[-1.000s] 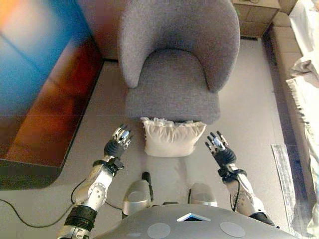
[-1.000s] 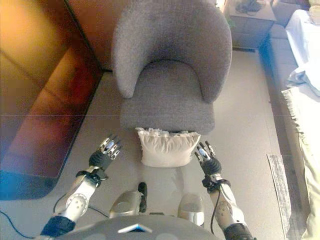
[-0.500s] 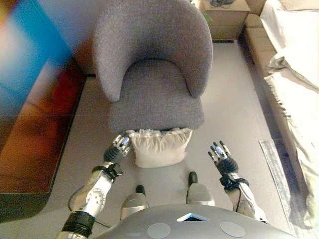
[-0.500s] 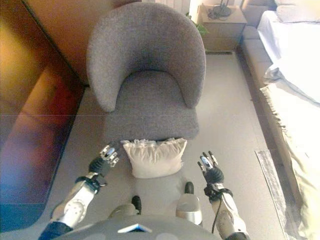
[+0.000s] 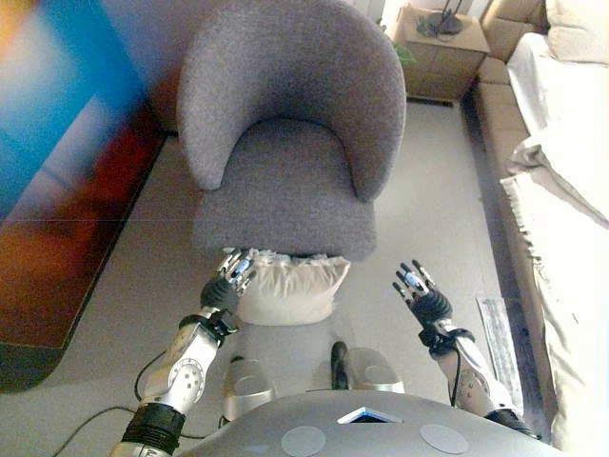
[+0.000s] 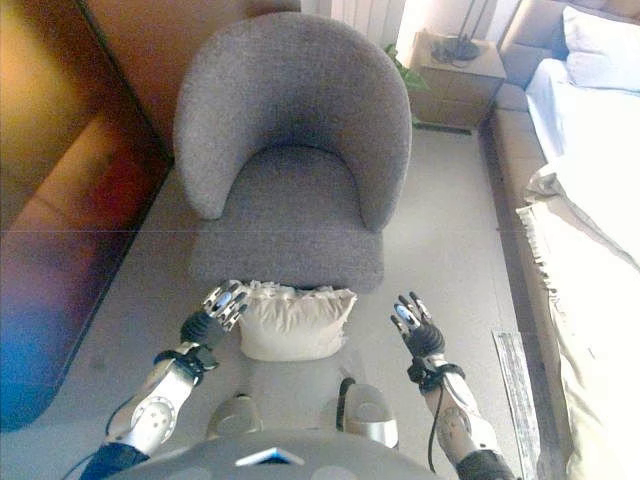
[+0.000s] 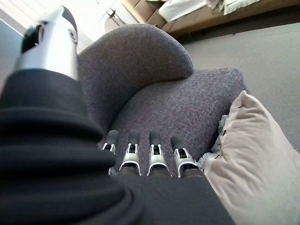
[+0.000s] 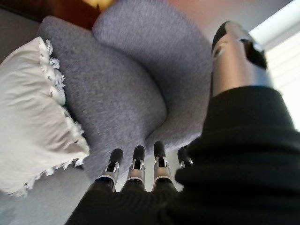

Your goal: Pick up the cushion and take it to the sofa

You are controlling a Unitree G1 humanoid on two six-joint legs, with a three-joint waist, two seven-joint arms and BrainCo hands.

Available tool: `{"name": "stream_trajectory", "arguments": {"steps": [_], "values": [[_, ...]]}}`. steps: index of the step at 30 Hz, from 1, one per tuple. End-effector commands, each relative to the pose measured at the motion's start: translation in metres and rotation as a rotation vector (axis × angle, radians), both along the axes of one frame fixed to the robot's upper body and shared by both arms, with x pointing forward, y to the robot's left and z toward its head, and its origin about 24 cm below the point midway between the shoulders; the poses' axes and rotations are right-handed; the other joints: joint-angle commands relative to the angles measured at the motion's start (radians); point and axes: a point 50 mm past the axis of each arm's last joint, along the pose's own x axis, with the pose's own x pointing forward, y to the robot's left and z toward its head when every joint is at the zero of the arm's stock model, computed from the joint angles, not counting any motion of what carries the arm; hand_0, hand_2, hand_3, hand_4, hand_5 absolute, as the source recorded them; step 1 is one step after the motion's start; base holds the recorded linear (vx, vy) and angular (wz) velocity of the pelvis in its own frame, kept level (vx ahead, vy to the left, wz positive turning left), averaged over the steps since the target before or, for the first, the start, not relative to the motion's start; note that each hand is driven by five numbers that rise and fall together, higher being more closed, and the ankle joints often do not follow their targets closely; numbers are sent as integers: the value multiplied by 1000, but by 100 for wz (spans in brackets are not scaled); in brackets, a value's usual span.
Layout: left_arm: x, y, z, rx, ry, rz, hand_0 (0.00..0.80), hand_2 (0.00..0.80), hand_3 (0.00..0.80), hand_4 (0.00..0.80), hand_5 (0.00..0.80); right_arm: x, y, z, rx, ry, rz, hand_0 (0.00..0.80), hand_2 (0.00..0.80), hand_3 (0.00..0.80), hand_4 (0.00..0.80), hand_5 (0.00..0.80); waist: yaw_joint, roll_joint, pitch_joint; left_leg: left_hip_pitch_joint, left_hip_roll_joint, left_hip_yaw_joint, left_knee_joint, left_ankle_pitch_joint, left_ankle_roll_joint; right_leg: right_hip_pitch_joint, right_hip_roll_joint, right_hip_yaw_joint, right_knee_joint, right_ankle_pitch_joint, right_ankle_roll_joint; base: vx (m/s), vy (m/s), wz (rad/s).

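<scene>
A cream cushion (image 5: 285, 290) with a frilled edge leans on the floor against the front of a grey armchair (image 5: 285, 181). My left hand (image 5: 228, 281) is open with straight fingers, right at the cushion's left upper corner; contact cannot be told. My right hand (image 5: 421, 292) is open too, held above the floor a short way right of the cushion, touching nothing. In the left wrist view the cushion (image 7: 255, 159) lies just beside the fingers (image 7: 154, 157). In the right wrist view the cushion (image 8: 33, 117) sits apart from the fingers (image 8: 136, 171).
A dark reddish panel (image 5: 76, 228) runs along the left. On the right stands a bed with pale covers (image 5: 566, 181). A wooden bedside cabinet (image 5: 442, 43) sits behind the armchair at the far right. A pale strip (image 5: 497, 333) lies on the floor by the bed.
The camera has shifted. My left hand has moved in from beside the cushion to its left upper corner. My right hand stays apart on the right.
</scene>
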Motion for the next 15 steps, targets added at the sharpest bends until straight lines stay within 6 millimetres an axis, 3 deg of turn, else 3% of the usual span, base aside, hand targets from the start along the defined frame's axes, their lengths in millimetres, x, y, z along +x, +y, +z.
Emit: {"name": "stream_trajectory", "arguments": {"steps": [1,4,7,9,15], "values": [[11,-5,21,-62,-123,-2,0,0,0,0,0,2,-7,20,-15,-119,1,0,0,0,0,0,-3,43,-11,38,79,-16,-147,146,-64,87,39,-2,-91,34,49,154,143,24],[13,-8,21,-58,-133,-10,0,0,0,0,0,3,-9,21,-11,-131,-8,0,0,0,0,0,17,66,-6,24,67,-47,-317,170,-88,131,36,-11,-114,16,65,186,149,12],[14,-9,22,-62,-148,-26,0,0,0,0,0,5,-11,21,-4,-144,-10,0,0,0,0,0,37,78,-7,0,38,-45,-377,169,-89,184,29,-13,-131,-5,74,212,150,-7],[14,-8,23,-67,-148,-39,0,0,0,0,0,5,-11,21,-7,-149,-10,0,0,0,0,0,43,82,-15,-21,14,-30,-373,140,-78,208,14,-18,-134,-19,83,215,193,6],[17,-3,24,-44,-164,-57,0,0,0,0,0,9,-4,22,26,-154,-10,0,0,0,0,0,49,69,-28,-45,-48,-38,-277,31,-27,213,-54,0,-92,-26,126,191,210,2]]}}
